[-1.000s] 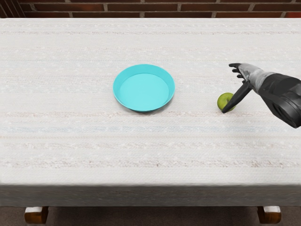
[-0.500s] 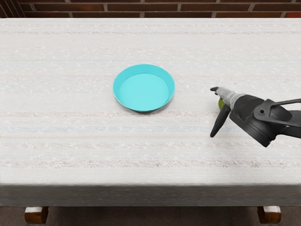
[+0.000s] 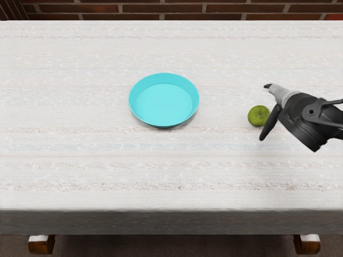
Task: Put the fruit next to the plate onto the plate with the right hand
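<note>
While fruit (image 3: 258, 115) lies apart from plate (image 3: 161, 101), right hand (image 3: 284, 101) beside it

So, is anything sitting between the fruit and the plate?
Nothing visible: only table lies between the green fruit and the teal plate, and the right robot hand is just right of the fruit, unobstructed.

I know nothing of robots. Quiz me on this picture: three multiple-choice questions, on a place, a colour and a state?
1. Where is the green fruit? A) on the plate B) on the table, right of the plate C) out of sight
2. The plate's colour? A) red B) white C) turquoise
3. The right hand is: A) open beside the fruit B) gripping the fruit C) out of view
Answers: 1 B, bare table shows between them; 2 C, plainly turquoise; 3 A, it holds nothing.
</note>
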